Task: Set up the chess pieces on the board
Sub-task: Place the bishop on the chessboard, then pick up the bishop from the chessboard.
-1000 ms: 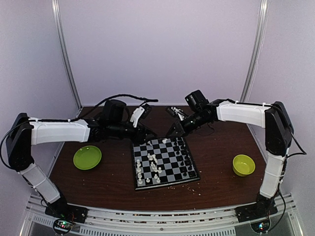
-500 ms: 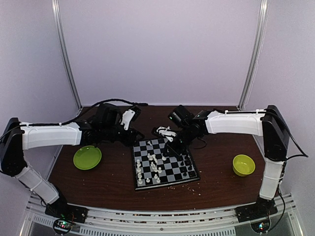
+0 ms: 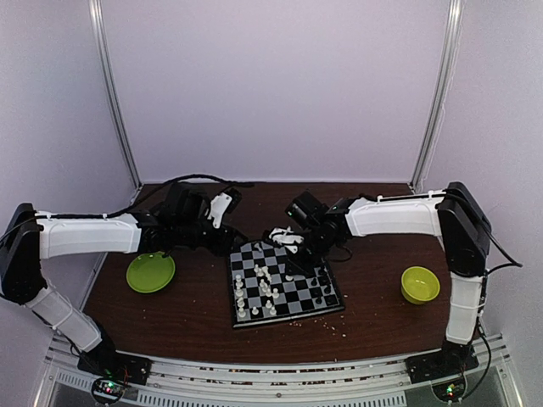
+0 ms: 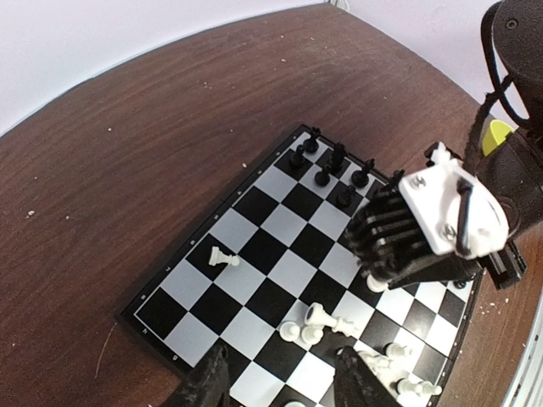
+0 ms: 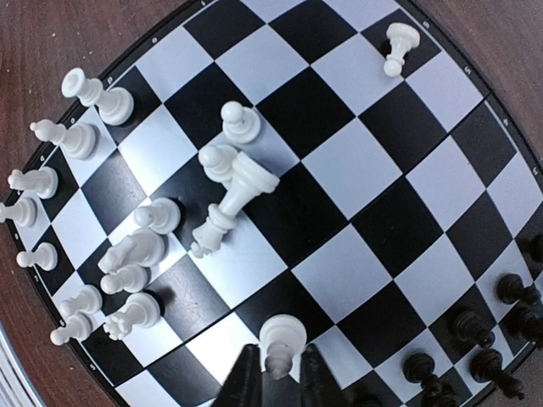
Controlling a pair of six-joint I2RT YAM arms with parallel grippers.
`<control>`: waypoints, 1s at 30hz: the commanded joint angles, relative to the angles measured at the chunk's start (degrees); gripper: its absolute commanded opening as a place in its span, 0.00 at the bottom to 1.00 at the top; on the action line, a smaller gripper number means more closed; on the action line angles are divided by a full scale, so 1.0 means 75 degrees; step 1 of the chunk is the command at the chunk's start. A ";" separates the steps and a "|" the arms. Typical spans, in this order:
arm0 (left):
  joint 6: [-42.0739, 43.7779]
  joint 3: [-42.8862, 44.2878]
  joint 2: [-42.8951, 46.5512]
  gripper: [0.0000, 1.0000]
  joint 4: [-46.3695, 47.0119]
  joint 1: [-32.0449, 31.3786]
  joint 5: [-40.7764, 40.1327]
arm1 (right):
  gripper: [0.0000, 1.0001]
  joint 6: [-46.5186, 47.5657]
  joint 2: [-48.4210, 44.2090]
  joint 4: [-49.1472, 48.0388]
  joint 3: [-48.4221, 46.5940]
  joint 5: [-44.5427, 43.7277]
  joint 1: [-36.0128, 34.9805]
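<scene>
The board lies at the table's middle. White chess pieces crowd one side and black chess pieces stand along the opposite edge. A large white piece lies toppled mid-board, and a white pawn lies on its side near a far corner. My right gripper is shut on a white piece, low over a black square; it also shows in the top view and in the left wrist view. My left gripper is open and empty, above the board's edge.
A lime-green plate sits left of the board and a lime-green bowl sits to the right. Pale crumbs lie on the brown table in front of the board. The two arms reach in close together over the board's far side.
My right gripper has swung left and down, from behind the board to over its far middle squares. My left arm has drawn back slightly to the left.
</scene>
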State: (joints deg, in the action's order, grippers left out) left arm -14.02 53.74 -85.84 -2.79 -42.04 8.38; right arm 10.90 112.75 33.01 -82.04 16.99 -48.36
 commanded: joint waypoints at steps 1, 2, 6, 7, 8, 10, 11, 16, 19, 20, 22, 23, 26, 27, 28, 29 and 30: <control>0.0227 0.0118 -0.0026 0.44 -0.0063 0.0027 0.0299 | 0.23 -0.0011 -0.0138 0.0379 -0.0111 -0.0157 -0.0047; 0.0318 0.0208 -0.0069 0.44 -0.0222 0.0027 0.0376 | 0.25 -0.0025 -0.0322 0.0508 -0.0162 -0.0099 -0.0045; 0.0728 0.0766 -0.0295 0.44 -0.0847 0.0017 0.0758 | 0.33 0.0025 -0.1231 0.0765 -0.0115 0.0258 0.0088; 0.0855 0.0894 -0.0362 0.44 -0.0998 -0.0002 0.0882 | 0.34 0.0098 -0.1491 0.0785 -0.0042 0.0398 0.0187; 0.1000 0.1048 -0.0422 0.44 -0.1136 -0.0032 0.0981 | 0.35 0.0168 -0.1734 0.0795 0.0084 0.0571 0.0285; 0.1302 0.1397 -0.0665 0.44 -0.1584 -0.0172 0.1075 | 0.36 0.0340 -0.2226 0.0780 0.0418 0.0846 0.0540; 0.1481 0.1627 -0.0797 0.43 -0.1821 -0.0266 0.1125 | 0.36 0.0408 -0.2491 0.0700 0.0665 0.0974 0.0700; 0.2397 0.2758 -0.1584 0.41 -0.2864 -0.0921 0.0879 | 0.36 0.0395 -0.3904 -0.0504 0.2765 0.1601 0.1900; 0.2683 0.3748 -0.2273 0.40 -0.3705 -0.1240 0.0554 | 0.39 0.0358 -0.4819 -0.1533 0.3895 0.2045 0.2741; 0.2753 0.3989 -0.2483 0.40 -0.3914 -0.1348 0.0445 | 0.40 0.0246 -0.5033 -0.1847 0.4042 0.2077 0.3015; 0.2826 0.4310 -0.2864 0.41 -0.4150 -0.1506 0.0283 | 0.41 -0.0071 -0.5196 -0.1999 0.4013 0.2297 0.3527; 0.2821 0.4421 -0.3040 0.41 -0.4200 -0.1518 0.0269 | 0.41 -0.0094 -0.5201 -0.1940 0.3924 0.2456 0.3658; 0.2739 0.4581 -0.3440 0.41 -0.4213 -0.1541 0.0213 | 0.42 0.0121 -0.5250 -0.1711 0.3774 0.2553 0.3831; 0.2724 0.4634 -0.3524 0.41 -0.4211 -0.1549 0.0163 | 0.42 0.0144 -0.5310 -0.1741 0.3809 0.2551 0.3885; 0.2712 0.4687 -0.3612 0.41 -0.4202 -0.1560 0.0141 | 0.42 0.0147 -0.5369 -0.1811 0.3875 0.2595 0.3952; 0.2703 0.4744 -0.3696 0.41 -0.4190 -0.1571 0.0146 | 0.42 0.0148 -0.5395 -0.1849 0.3921 0.2651 0.4006; 0.2693 0.4803 -0.3774 0.41 -0.4161 -0.1583 0.0187 | 0.42 0.0152 -0.5391 -0.1849 0.3924 0.2711 0.4055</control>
State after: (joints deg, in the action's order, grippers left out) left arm 5.32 86.96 -112.25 -32.53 -54.00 10.96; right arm 11.81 73.97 21.63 -52.29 34.09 -19.20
